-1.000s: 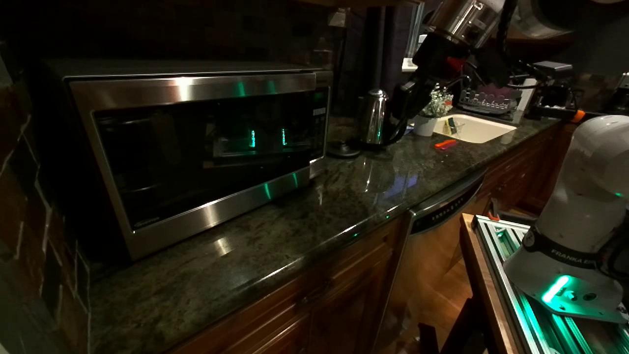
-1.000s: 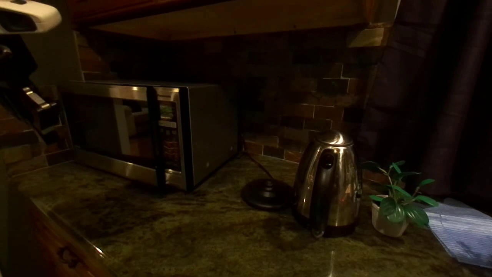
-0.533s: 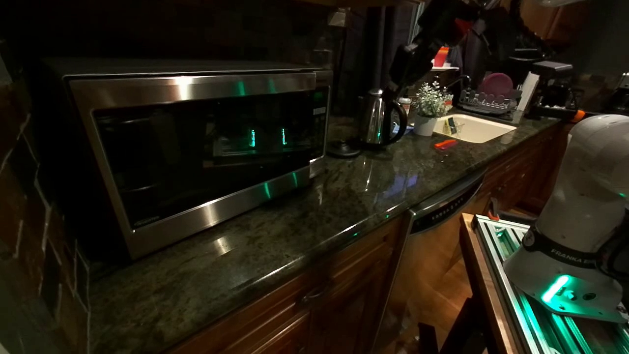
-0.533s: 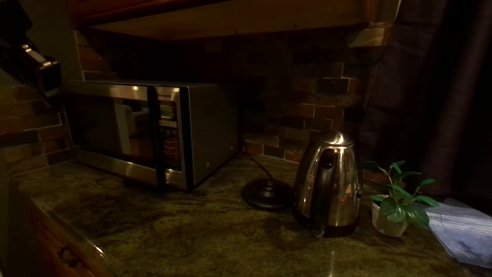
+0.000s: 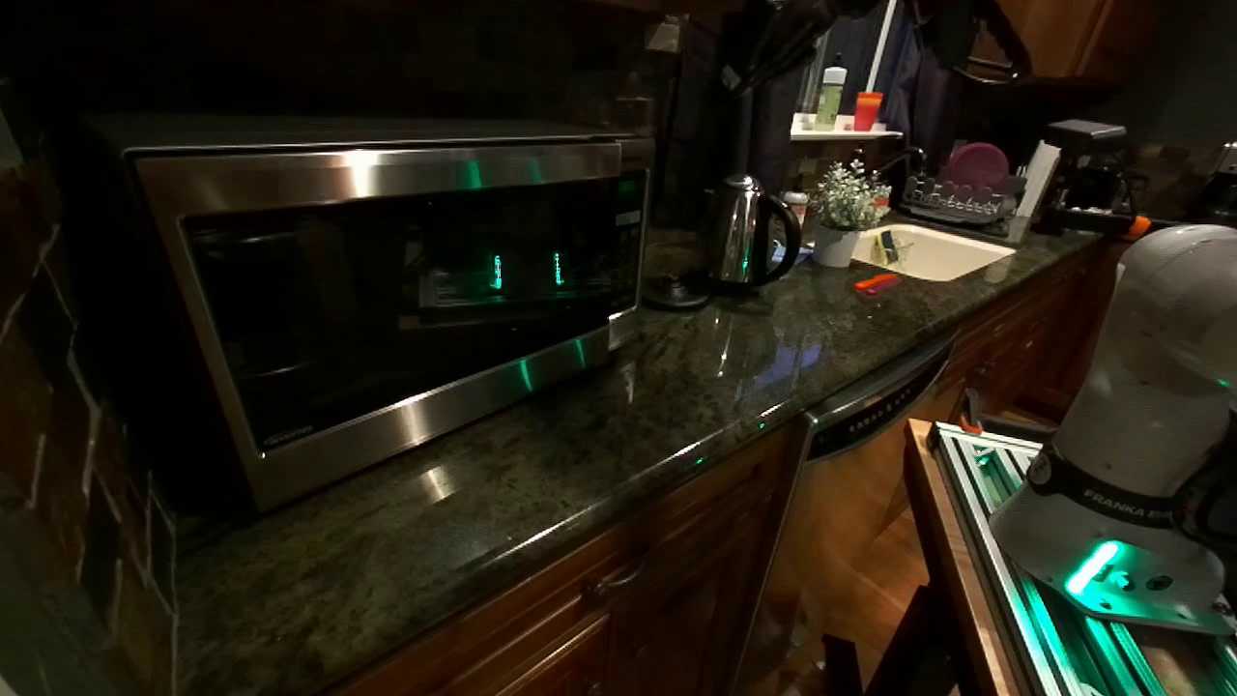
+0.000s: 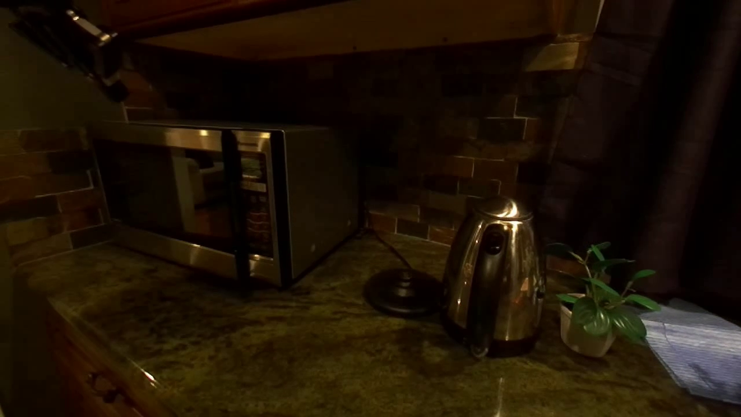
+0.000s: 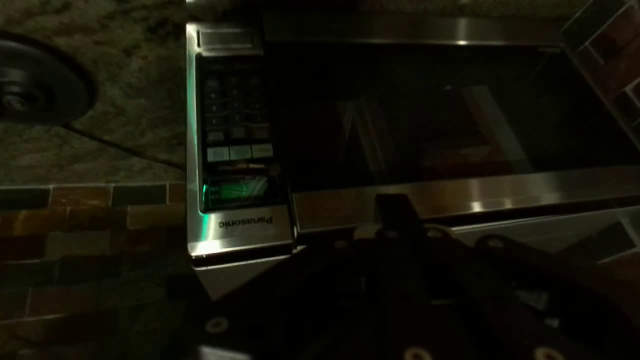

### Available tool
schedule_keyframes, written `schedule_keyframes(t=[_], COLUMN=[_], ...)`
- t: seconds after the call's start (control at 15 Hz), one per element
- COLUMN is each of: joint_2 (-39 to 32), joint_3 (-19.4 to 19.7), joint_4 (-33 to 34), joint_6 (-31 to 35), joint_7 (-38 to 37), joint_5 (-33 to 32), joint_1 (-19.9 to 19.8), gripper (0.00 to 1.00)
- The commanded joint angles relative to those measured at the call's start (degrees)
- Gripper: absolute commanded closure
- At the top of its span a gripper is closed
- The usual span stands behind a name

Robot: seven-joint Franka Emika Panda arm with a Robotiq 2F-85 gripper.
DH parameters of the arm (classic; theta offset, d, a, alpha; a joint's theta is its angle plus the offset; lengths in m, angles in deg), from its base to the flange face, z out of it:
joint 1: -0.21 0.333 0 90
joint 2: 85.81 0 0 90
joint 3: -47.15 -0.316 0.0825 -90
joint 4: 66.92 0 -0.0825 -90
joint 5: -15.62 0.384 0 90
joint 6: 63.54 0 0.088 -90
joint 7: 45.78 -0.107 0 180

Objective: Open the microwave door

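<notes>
In an exterior view, cannot read the lettering (image 5: 290, 437) in a lower corner of the microwave door (image 5: 387, 324). In the wrist view, cannot see the steel frame (image 7: 450, 197) behind the gripper (image 7: 393, 204), nor the whole kettle base (image 7: 45, 77), cut off left.

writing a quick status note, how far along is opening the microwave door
Done: the microwave door looks slightly ajar, seeming to stand forward of the control panel. In hand: the shut gripper hangs above the door, holding nothing. Left: swinging it wide; it stands nearly parallel to the panel.
</notes>
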Motion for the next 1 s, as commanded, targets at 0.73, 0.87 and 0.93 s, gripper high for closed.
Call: schedule_keyframes(t=[0.73, 0.87, 0.93], joint_2=[-18.24, -19.86, -20.25], joint_3=[-8.53, -10.69, -11.75], joint_4=[5.49, 6.47, 6.80], joint_6=[25.53, 26.45, 26.38], joint_7=[-3.54, -4.07, -4.38], joint_5=[-14.79, -15.26, -15.44], joint_1=[-15.13, -17.71, -18.94], gripper=[1.00, 1.00, 1.00])
